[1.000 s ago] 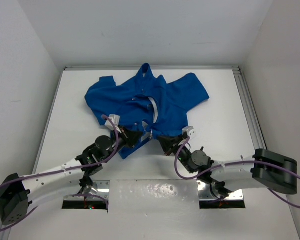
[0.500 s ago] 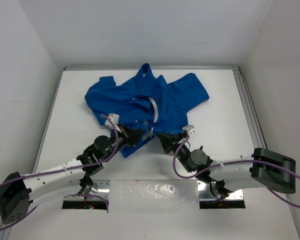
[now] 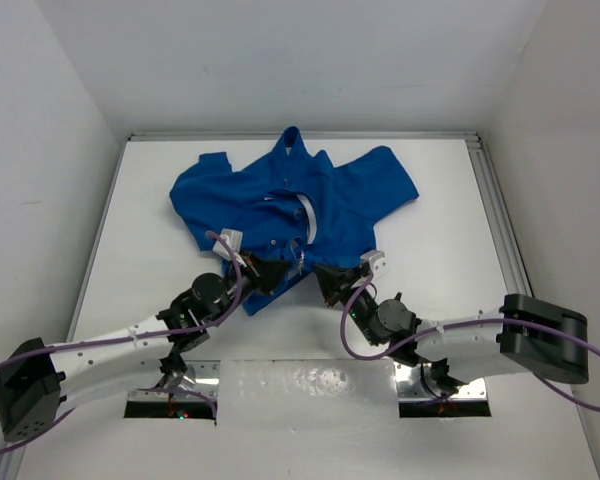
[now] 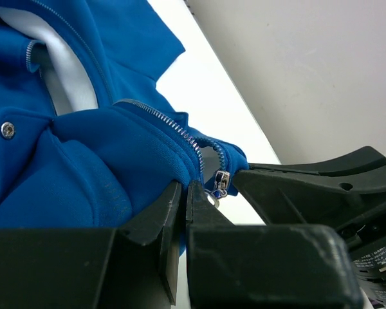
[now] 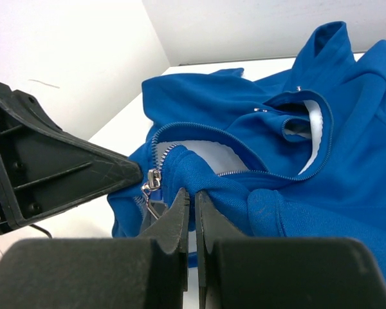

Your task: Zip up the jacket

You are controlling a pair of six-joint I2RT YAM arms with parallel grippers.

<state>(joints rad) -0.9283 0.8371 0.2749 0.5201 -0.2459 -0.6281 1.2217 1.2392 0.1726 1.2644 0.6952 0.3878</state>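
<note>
Jaws on my left gripper (image 4: 185,194) are pressed together, pinching the bottom hem of the jacket (image 3: 355,200) just beside the metal zipper pull (image 4: 222,182). My right gripper (image 5: 193,199) pinches the hem on the opposite side. The jacket lies rumpled on the white table (image 3: 450,240), its zipper open, collar toward the far wall.

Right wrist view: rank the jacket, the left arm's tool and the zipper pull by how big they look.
1. jacket, fills most of the frame
2. left tool, though its nearness to the camera may exaggerate it
3. zipper pull, tiny
</note>
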